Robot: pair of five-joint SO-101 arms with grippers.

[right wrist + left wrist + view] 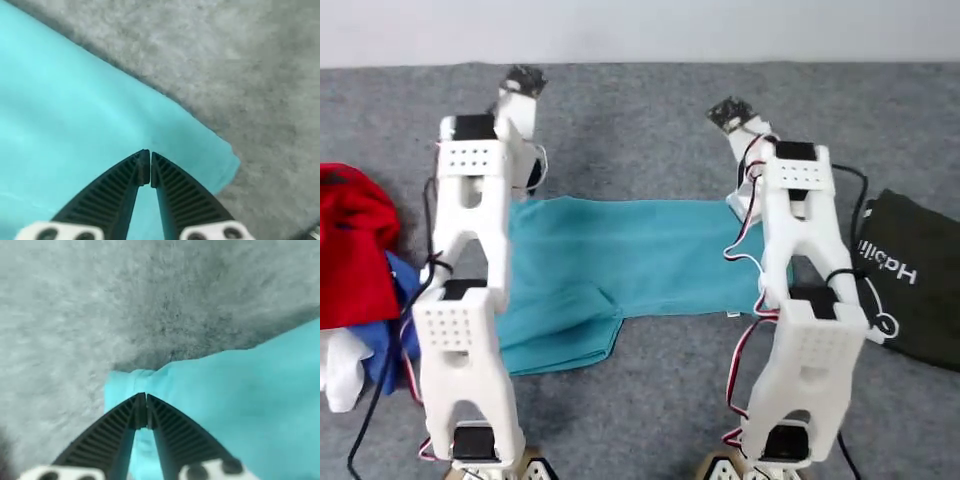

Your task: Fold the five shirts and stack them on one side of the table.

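You had the teal shirt (630, 265) spread flat in the middle of the table (650, 110), with a flap of it doubled over at its near left corner. The left gripper (141, 412) stood over the far left corner of the teal shirt and the right gripper (146, 167) over the far right corner. Both had the fingers closed tip to tip, and I could not tell if any cloth was caught between them. I judge that the step in hand was to bring the far edge over toward the near one. To do it well, you needed a real pinch of cloth at both corners. Then you needed an equal lift, so that the edge came over straight and did not drag. The table was covered with a grey, felt-like surface, which probably holds cloth a little. Left of the teal shirt lay a red shirt (355, 250) heaped with a blue cloth (395, 330) and a white cloth (345, 370). Right of it lay a dark shirt (915, 280). Beyond it rose a plain pale wall (640, 30).
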